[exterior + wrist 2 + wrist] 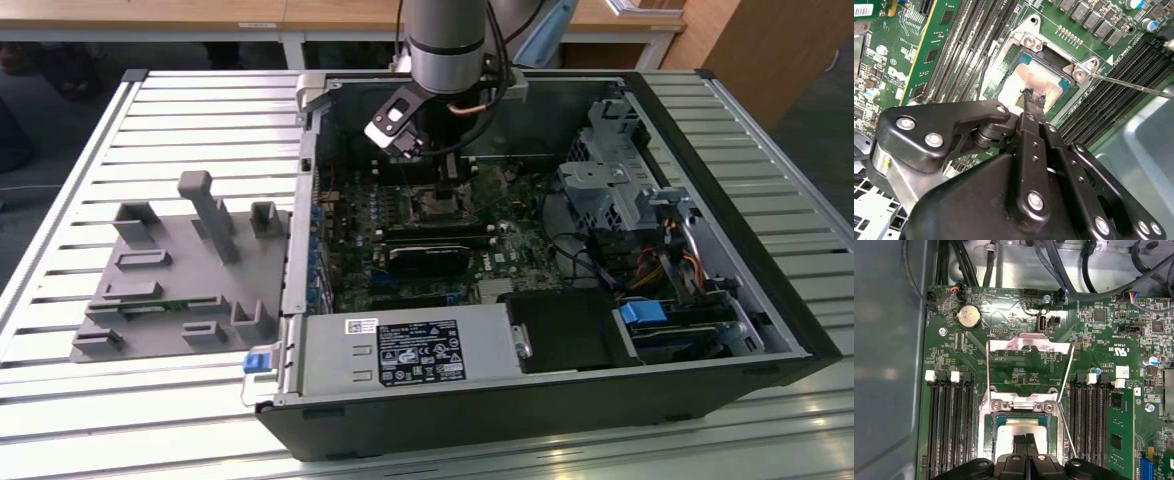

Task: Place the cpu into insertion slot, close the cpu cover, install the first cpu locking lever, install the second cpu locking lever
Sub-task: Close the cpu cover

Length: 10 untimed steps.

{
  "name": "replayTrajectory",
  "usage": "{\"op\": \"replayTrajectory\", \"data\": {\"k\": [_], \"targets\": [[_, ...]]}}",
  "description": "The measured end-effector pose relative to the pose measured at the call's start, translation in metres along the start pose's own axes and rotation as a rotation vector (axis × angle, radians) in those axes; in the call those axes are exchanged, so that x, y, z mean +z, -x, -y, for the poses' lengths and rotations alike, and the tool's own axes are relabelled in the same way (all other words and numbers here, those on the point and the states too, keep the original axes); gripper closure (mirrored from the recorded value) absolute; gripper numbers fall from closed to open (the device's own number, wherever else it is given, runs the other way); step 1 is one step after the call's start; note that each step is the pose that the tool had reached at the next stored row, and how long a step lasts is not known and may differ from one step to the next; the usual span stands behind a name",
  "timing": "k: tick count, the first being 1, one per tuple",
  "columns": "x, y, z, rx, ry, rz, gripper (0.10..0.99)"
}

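Observation:
The cpu, a pale square chip with a smeared face, lies in the insertion slot on the green board; it also appears in the first wrist view as cpu. My gripper is shut, its black fingertips together at the chip's face, nothing clamped between them. The cpu cover, a thin silver frame, is swung open and lies back beyond the socket hinge. A thin wire locking lever stands loose beside the socket. In the exterior view my gripper hangs over the slot.
Black memory slots flank the socket on both sides. A black card lies below it in the exterior view. Cables and drive cages crowd that view's right side. A grey fixture sits outside the case on the slatted table.

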State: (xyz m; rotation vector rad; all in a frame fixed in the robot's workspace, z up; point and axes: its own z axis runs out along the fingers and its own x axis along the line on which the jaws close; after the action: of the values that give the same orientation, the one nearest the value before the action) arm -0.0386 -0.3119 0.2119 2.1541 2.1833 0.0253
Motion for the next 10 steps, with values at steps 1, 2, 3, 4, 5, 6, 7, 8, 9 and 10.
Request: {"op": "replayTrajectory", "data": {"k": [1,2,3,4,5,6,7,8,9,10], "targets": [[-0.0004,0.0000,0.0000,0.000,0.000,-0.0003,0.980],[-0.0007,0.0000,-0.0001,0.000,0.000,-0.0005,0.980],[-0.0011,0.0000,-0.0001,0.000,0.000,-0.0008,0.980],[-0.0017,0.0001,-0.0001,0.000,0.000,-0.0011,0.980],[-0.0024,0.0001,-0.0002,0.000,0.000,-0.0013,0.980],[-0.0032,0.0001,-0.0002,0.000,0.000,-0.0014,0.980],[-0.0039,0.0001,-0.0003,0.000,-0.001,-0.0015,0.980],[-0.0048,0.0002,-0.0003,0.000,-0.001,-0.0021,0.980],[-0.0056,0.0002,-0.0004,0.000,-0.001,-0.0030,0.980],[-0.0063,0.0003,-0.0005,0.000,-0.002,-0.0050,0.980]]}}
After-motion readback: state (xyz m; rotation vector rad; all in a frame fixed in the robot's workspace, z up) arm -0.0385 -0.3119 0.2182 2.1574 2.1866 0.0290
